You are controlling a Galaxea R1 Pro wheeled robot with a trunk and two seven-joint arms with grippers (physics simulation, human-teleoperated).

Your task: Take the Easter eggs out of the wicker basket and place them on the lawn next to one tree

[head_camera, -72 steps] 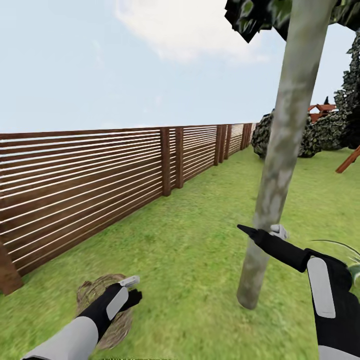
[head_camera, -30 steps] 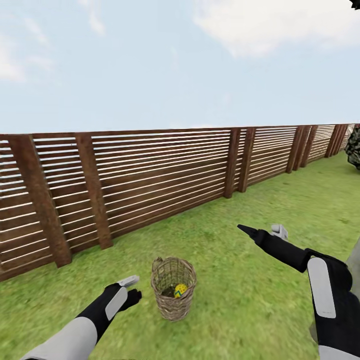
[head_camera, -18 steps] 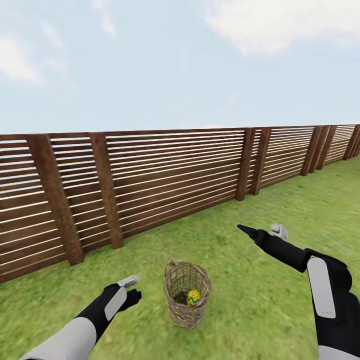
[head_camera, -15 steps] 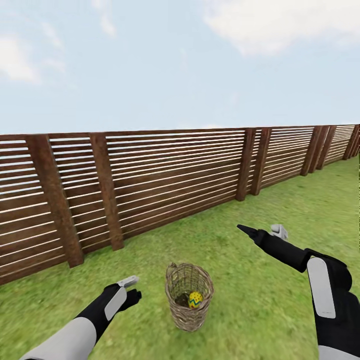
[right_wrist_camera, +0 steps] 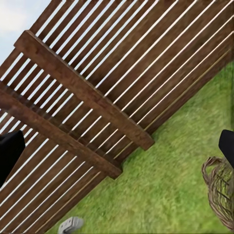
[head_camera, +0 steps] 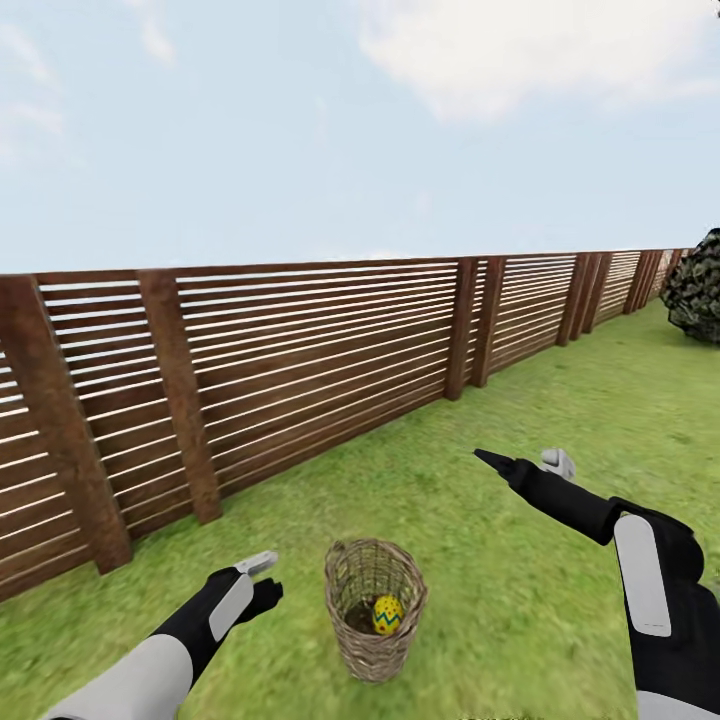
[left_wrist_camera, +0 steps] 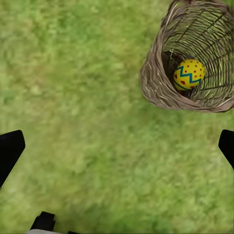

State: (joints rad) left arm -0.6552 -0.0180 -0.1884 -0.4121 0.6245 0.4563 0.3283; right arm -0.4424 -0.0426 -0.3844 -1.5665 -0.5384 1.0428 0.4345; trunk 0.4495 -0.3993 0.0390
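Broad green lawn (head_camera: 560, 400) bounded by a slatted wooden fence (head_camera: 300, 350), with a dark leafy bush (head_camera: 700, 290) at the far right. Upright on the grass near the fence, between the two arms and just beside the left tool (head_camera: 262, 578): the wicker basket (head_camera: 345, 620), holding one yellow Easter egg (head_camera: 387, 614) with red dots and a teal zigzag. Both tools released and empty, fingertips spread wide at the edges of each wrist view, the right tool (head_camera: 525, 462) raised over the grass and well apart from the basket.

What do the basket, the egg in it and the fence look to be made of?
Wicker basket: loosely woven tan-brown wicker, open weave showing gaps. Easter egg: smooth, painted-looking yellow shell with red dots and a teal zigzag; material unclear. Fence: brown wood-like horizontal slats on thick posts.
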